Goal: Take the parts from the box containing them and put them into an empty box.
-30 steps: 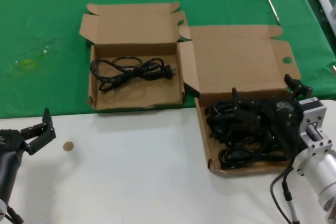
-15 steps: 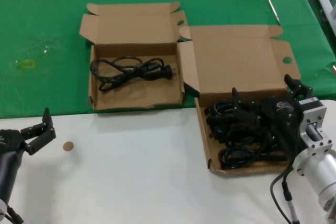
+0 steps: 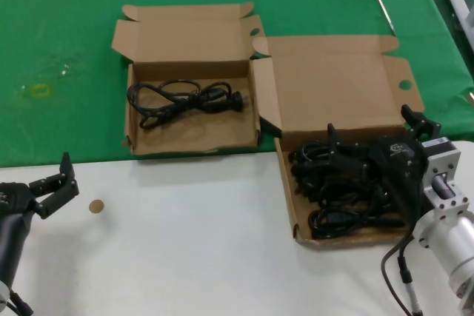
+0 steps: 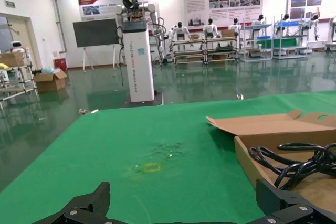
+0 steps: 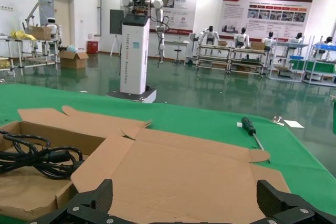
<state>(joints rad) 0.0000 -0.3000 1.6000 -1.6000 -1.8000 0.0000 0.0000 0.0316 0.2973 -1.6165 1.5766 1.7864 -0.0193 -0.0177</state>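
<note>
From the head view, my right gripper hovers above the larger box at right centre, jaws apart over the piled cords. The smaller box at upper left holds one cord. My left gripper waits at lower left, jaws apart.

My left wrist view shows that cord inside the smaller box.

My right wrist view shows the larger box's lid and a screwdriver.

black cords, brown cardboard boxes, green cloth, white table
</note>
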